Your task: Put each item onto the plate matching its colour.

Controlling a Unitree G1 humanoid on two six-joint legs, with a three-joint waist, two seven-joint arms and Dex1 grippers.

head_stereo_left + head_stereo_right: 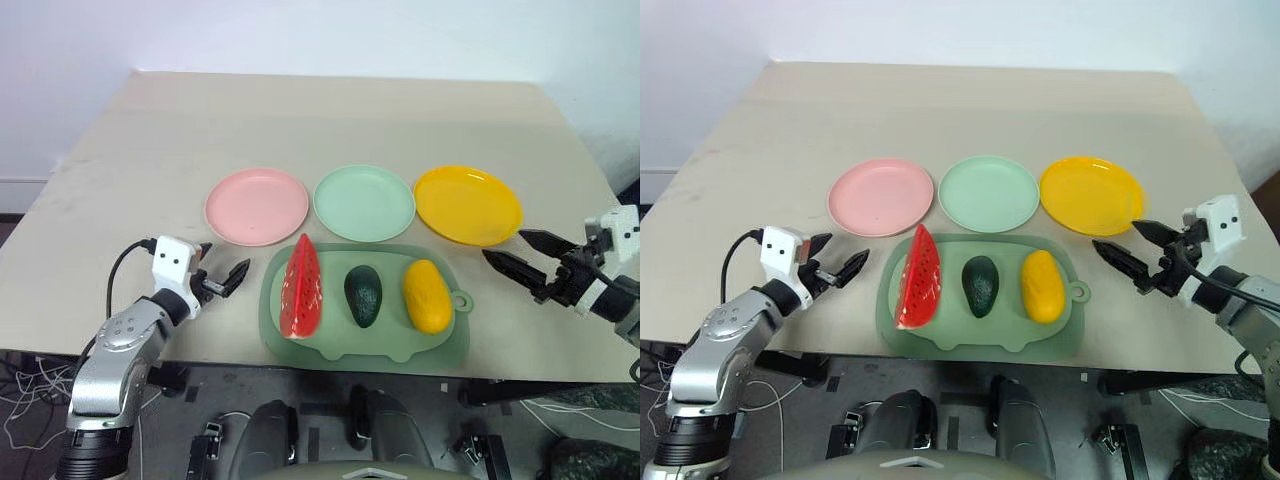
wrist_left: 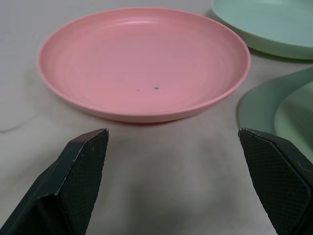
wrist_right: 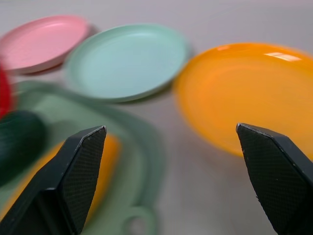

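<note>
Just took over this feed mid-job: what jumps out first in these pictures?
Three plates in a row across the table: pink plate, mint green plate, yellow-orange plate, all bare. In front of them, a green tray holds the watermelon wedge, avocado and mango side by side. The left claw and right claw flank the tray, open.

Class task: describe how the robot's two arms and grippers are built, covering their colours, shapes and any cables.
Each arm ends in a white boxy wrist block carrying two black pointed fingers, as on the left gripper and right gripper. Close up, the finger pads have a fine cross-hatched texture. The left forearm is silver-grey metal, with a black cable looping to its wrist. Thin black cables run along the right wrist.
</note>
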